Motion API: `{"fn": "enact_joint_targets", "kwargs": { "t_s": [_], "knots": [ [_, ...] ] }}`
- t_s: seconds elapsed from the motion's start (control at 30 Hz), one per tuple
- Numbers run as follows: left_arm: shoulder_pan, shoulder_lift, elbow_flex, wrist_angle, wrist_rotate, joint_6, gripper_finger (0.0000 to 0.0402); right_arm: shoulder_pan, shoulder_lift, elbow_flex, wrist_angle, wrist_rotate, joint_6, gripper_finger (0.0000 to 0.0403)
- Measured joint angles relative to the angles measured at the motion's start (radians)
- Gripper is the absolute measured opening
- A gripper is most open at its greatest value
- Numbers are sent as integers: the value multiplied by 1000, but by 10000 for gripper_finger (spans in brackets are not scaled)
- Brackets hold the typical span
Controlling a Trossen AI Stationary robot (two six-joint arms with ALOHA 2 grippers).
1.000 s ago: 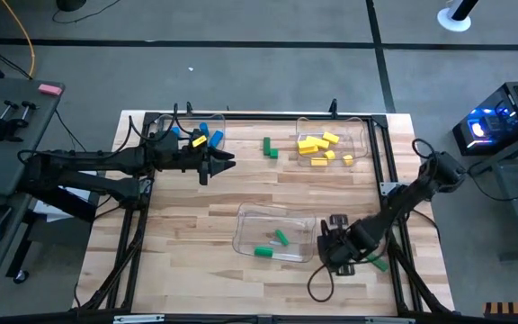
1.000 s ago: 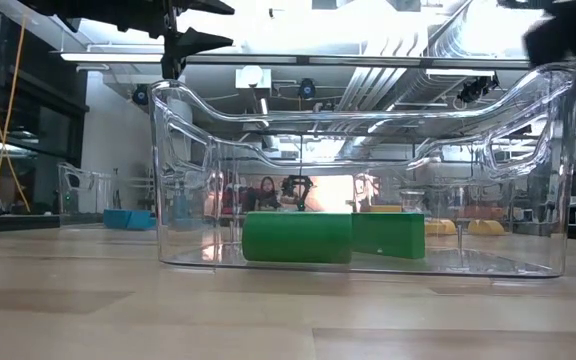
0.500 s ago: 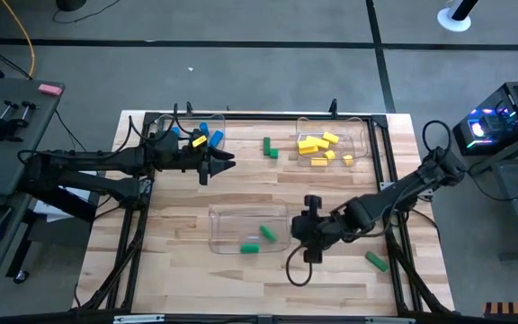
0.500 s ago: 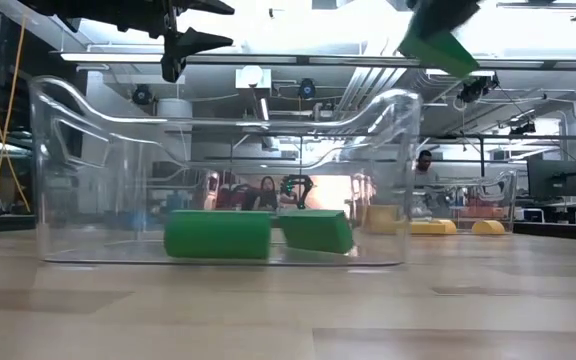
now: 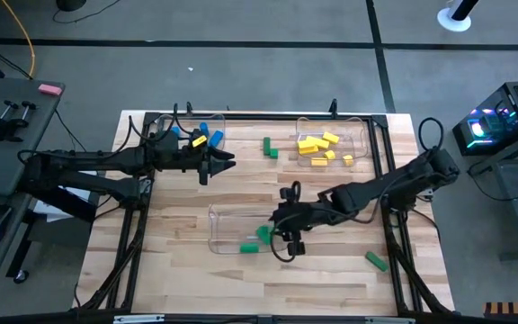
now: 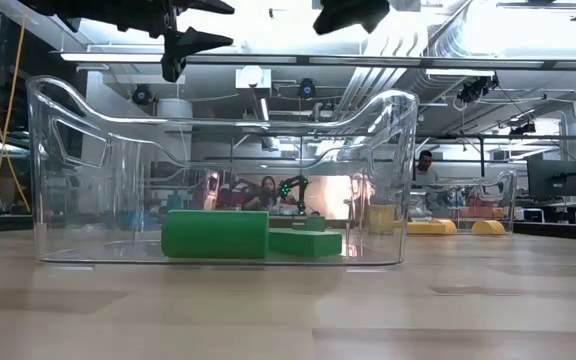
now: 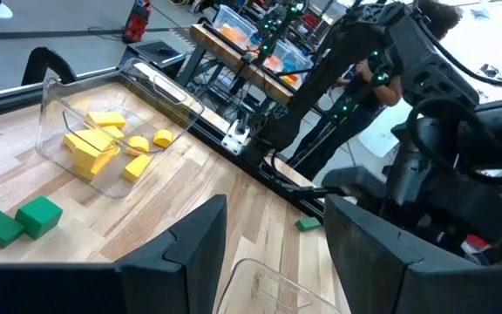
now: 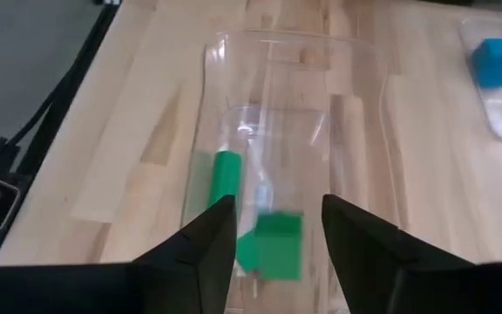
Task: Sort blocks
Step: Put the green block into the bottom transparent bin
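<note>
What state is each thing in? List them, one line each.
Left pincer: open, empty.
Right pincer: open, empty, over the near tray.
Near tray: upright, holding three green blocks.
Yellow tray: holding yellow blocks.
Blue tray: holding blue blocks.
Loose green blocks: three lying on the table, unsorted.

From above I get even, bright light on the surface (image 5: 331, 279) with only faint shadows. At table height, ceiling lights (image 6: 528, 30) blow out white, and the clear tray (image 6: 218, 180) carries glare streaks. My right wrist feed is soft, a green block (image 8: 273, 247) smeared; the room behind looks hazy.
</note>
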Motion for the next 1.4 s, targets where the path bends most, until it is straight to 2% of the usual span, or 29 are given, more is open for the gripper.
{"fn": "enact_joint_targets", "kwargs": {
  "t_s": [0.2,0.27,0.37,0.47,0.6,0.63,0.77,0.9,1.0,1.07,1.23,1.3,1.4],
  "knots": [
    [0,0,0,-3,12,-33,179,-13,8,1,32,-7,-88,175],
    [0,0,0,-6,76,-67,179,-18,2,11,15,9,-111,175],
    [-4,-4,0,-27,223,-97,179,-39,-10,19,-9,7,-106,168],
    [-37,-8,1,-106,297,-121,177,-75,-2,14,-77,-54,-85,127],
    [-113,-9,1,-253,269,-119,165,-124,22,12,-131,-100,-101,26],
    [-133,-8,1,-282,240,-124,161,-136,21,12,-142,-105,-100,14],
    [-207,-8,0,-284,128,-128,151,-172,-2,12,-307,-160,-36,19],
    [-240,-8,0,-240,44,-122,149,-151,-81,11,-577,-171,53,4],
    [-243,-9,0,-215,6,-122,149,-82,-179,-57,-635,-172,178,12],
    [-243,-8,0,-208,-7,-122,149,-13,-270,-139,-628,-179,324,13],
    [-243,-8,0,-196,-10,-120,149,186,-466,-348,-608,-249,838,17],
    [-243,-8,0,-182,-11,-100,149,247,-504,-401,-577,-302,1002,28],
    [-240,-8,0,-170,-11,-78,149,322,-502,-460,-517,-371,1119,65]
  ]
}}
